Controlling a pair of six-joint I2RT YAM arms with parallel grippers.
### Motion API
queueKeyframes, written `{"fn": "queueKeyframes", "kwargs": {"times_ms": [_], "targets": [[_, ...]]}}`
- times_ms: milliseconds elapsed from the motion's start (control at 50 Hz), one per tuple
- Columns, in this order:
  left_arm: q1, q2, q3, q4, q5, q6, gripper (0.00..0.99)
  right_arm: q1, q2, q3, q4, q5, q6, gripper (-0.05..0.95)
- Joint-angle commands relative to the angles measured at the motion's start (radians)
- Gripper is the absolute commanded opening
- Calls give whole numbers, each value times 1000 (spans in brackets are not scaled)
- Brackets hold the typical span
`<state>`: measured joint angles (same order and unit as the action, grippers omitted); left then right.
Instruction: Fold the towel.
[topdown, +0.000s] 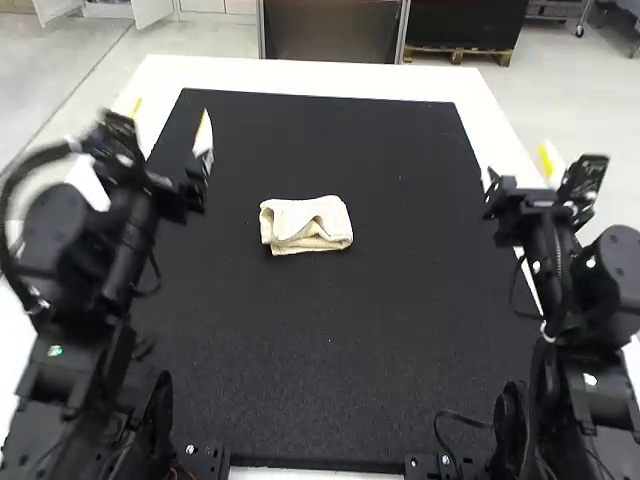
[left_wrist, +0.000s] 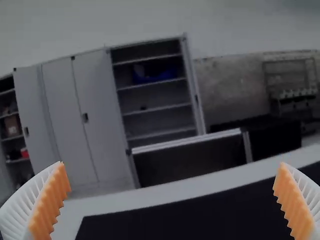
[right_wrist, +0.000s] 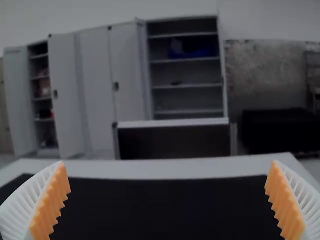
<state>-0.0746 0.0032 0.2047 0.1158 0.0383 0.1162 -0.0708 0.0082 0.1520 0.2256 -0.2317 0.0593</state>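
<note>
The small cream fabric towel (topdown: 296, 215) lies folded into a rumpled packet on the white-rimmed black tabletop (topdown: 300, 74), nearer the far edge than the near one. It looks light and soft, best pinched through all layers at a side; left tool (left_wrist: 171, 170) and right tool (right_wrist: 167, 170) are released, empty.

Towel (topdown: 312, 216) on white table's (topdown: 300, 77) black mat (topdown: 300, 350)
</note>
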Motion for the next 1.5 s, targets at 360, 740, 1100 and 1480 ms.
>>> {"fn": "queueKeyframes", "kwargs": {"times_ms": [360, 740, 1100, 1480], "targets": [[47, -5, -100, -39, 187, 117, 957, -17, -4, -40, -101, -242, -156, 907], [42, -5, -162, 71, 186, 415, 939, -7, -4, -114, -45, 6, -697, 910], [41, -5, -202, 15, 58, -135, 941, -3, -4, -150, 133, 38, -16, 915], [47, -5, -203, -100, 51, -104, 970, -6, -5, -150, -235, 34, -110, 921]]}}
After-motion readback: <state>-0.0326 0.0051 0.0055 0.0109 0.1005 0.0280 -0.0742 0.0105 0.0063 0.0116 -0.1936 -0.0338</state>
